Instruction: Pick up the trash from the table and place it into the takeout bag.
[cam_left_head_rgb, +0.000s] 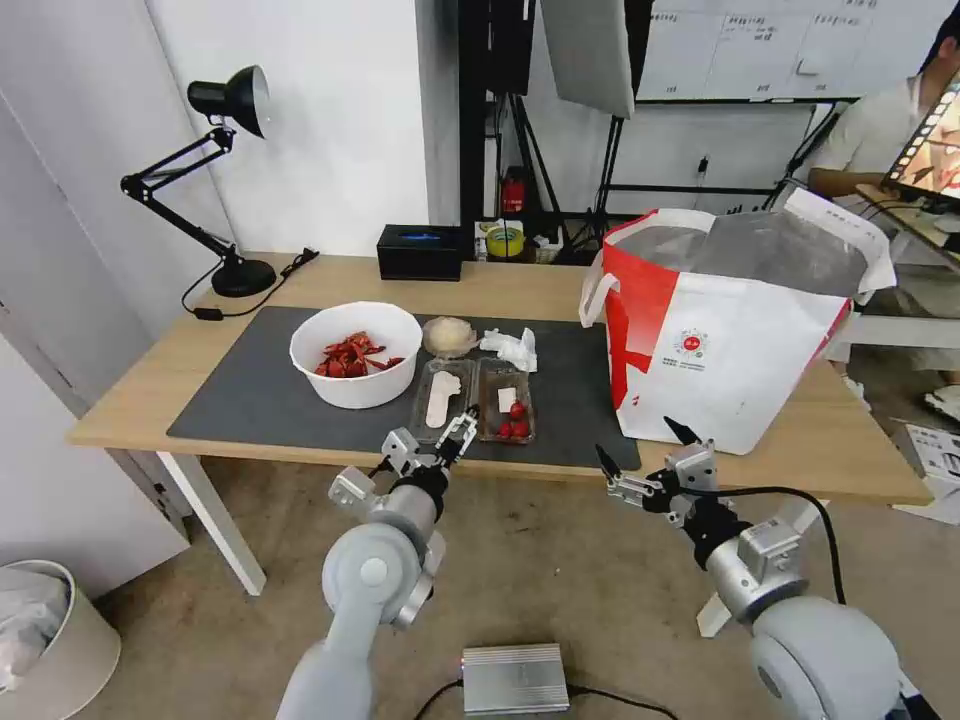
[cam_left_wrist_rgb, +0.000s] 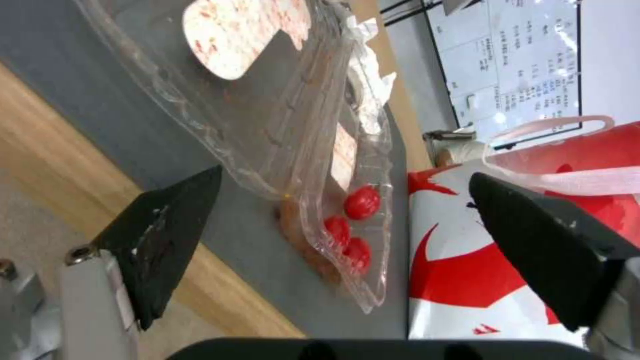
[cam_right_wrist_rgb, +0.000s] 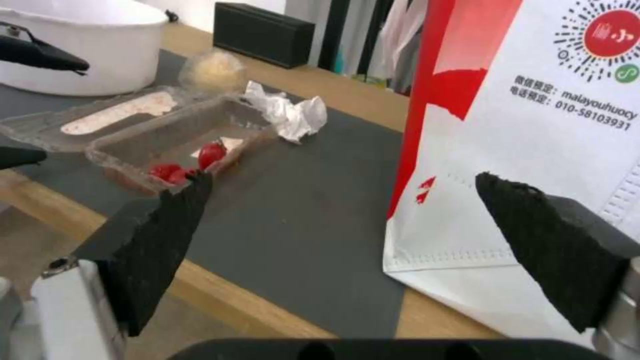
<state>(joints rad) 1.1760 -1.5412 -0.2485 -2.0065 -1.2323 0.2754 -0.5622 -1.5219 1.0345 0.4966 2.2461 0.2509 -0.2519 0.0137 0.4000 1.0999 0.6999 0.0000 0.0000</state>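
Four pieces of trash lie mid-frame on the dark grey rectangular mat (cam_left_head_rgb: 250, 390): a white round bowl with red shell scraps (cam_left_head_rgb: 356, 353), a clear hinged plastic tray (cam_left_head_rgb: 477, 399), a small clear round tub (cam_left_head_rgb: 449, 336) and a white tissue wad (cam_left_head_rgb: 512, 347). At centre right on the long light-wood surface (cam_left_head_rgb: 140, 390) stands the boxy white takeout bag with red side panel (cam_left_head_rgb: 722, 325). Lower centre, the left tool (cam_left_head_rgb: 452, 440) hangs spread just before the tray's near edge. Lower right, the right tool (cam_left_head_rgb: 640, 448) is spread, near the bag's front.

bare mat (cam_left_head_rgb: 575, 400) between tray (cam_left_head_rgb: 480, 400) and bag (cam_left_head_rgb: 720, 350)
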